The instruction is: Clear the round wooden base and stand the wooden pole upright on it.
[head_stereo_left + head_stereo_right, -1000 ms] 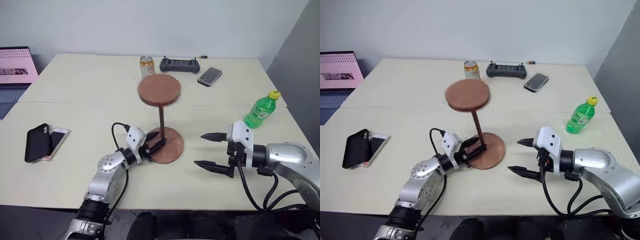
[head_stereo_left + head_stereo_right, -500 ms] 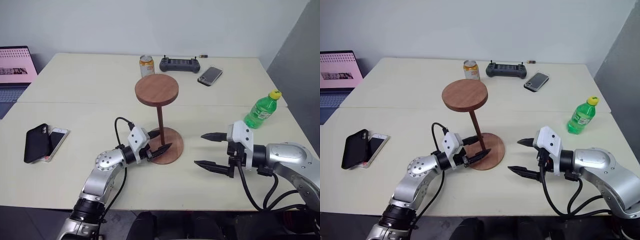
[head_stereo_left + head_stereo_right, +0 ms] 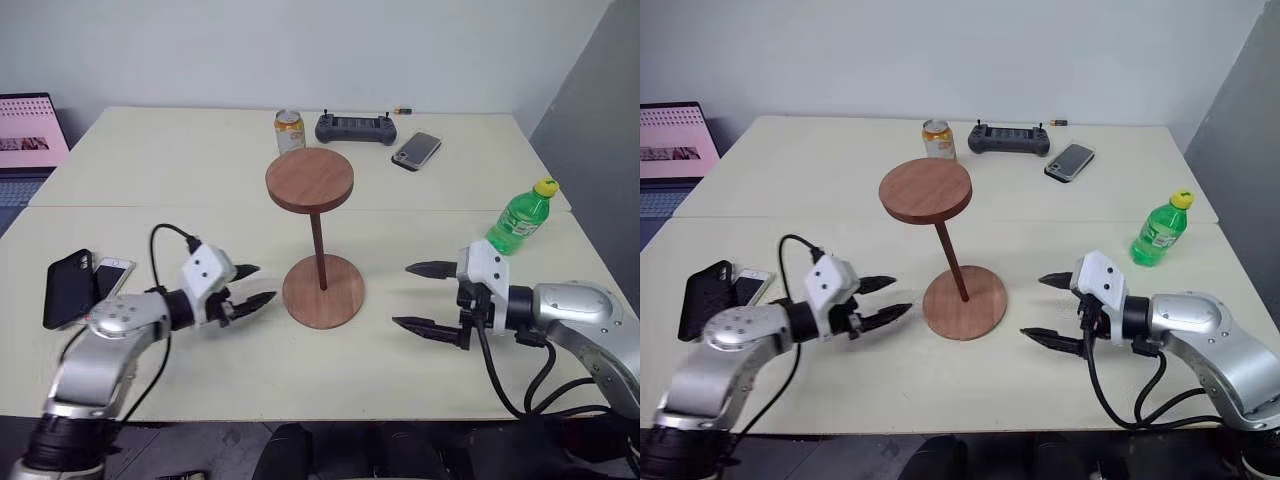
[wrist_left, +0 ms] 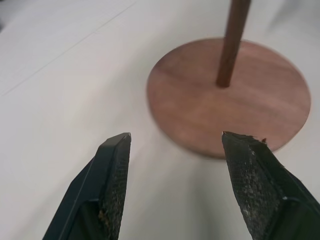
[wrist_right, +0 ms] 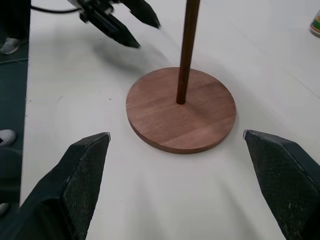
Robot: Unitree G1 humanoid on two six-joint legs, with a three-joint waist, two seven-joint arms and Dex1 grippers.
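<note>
1. The round wooden base [image 3: 323, 290] is seen lying flat near the middle of the cream tabletop [image 3: 180, 170].
2. The wooden pole [image 3: 318, 247] is stood upright in the base's centre, with its smaller disc [image 3: 309, 180] carried at the top (level, facing up).
3. The left end effector [image 3: 256, 290] is held just above the tabletop beside the base, apart from it; its two black fingers [image 4: 114, 172] are spread and nothing is gripped between them.
4. The right end effector [image 3: 428, 298] is held on the opposite side of the base, also apart from it, with its fingers [image 5: 82, 172] spread wide and empty.
5. A green bottle [image 3: 521, 217] with a yellow cap is stood near the tabletop's right edge.
6. At the far side a drinks can [image 3: 289, 130], a dark handheld controller [image 3: 355, 127] and a smartphone [image 3: 417, 150] are found.
7. Two phones [image 3: 82, 286] are laid side by side at the left (one black, one lighter), and a laptop [image 3: 28, 135] is seen past the left edge.
</note>
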